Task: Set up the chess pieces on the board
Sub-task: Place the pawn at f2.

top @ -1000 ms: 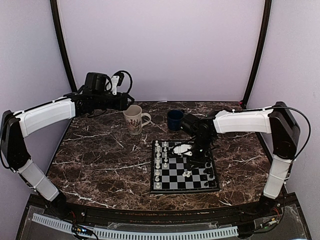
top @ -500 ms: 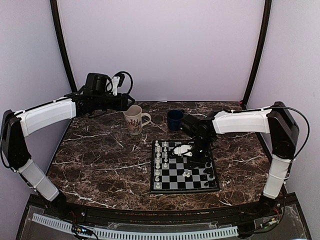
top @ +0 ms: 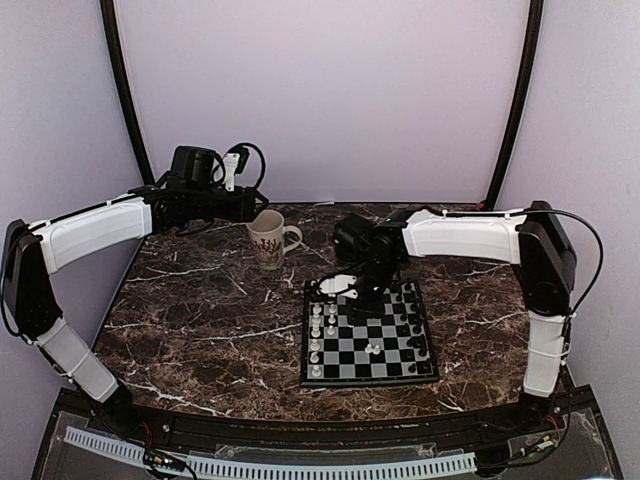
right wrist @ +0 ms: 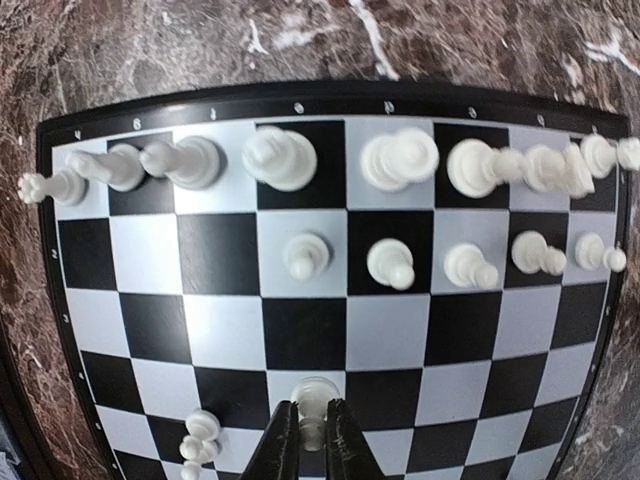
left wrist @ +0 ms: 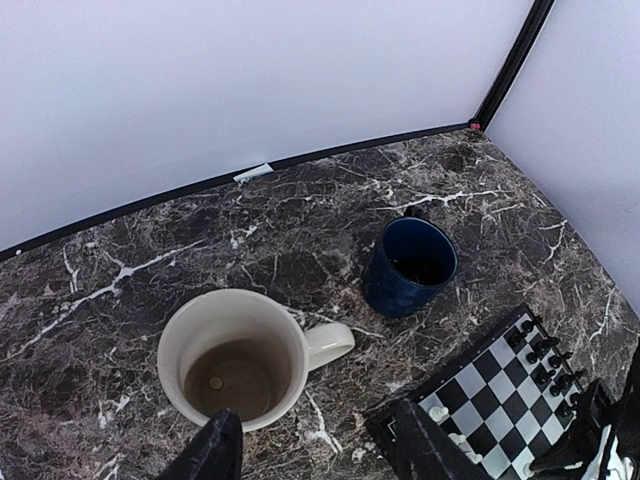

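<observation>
The board (top: pixel 369 380) lies right of centre and also shows in the right wrist view (right wrist: pixel 300 100). White chess pieces (top: pixel 317 318) stand in two lines along its left side, black ones (top: pixel 414 325) along its right. My right gripper (top: pixel 360 302) hangs over the board's far-left part. In the right wrist view the right gripper (right wrist: pixel 311 440) is shut on a white pawn (right wrist: pixel 314 398), away from the white pawn row (right wrist: pixel 390 264). My left gripper (left wrist: pixel 320 455) is open and empty over a cream mug (left wrist: pixel 235 360).
A small white piece (left wrist: pixel 216 382) lies at the bottom of the cream mug (top: pixel 269 240). A blue cup (left wrist: pixel 410 265) stands behind the board. Loose white pieces (top: pixel 372 349) lie mid-board, also seen in the right wrist view (right wrist: pixel 198 440).
My right gripper has moved left and toward the back over the board, carrying the white pawn. The left arm has not moved.
</observation>
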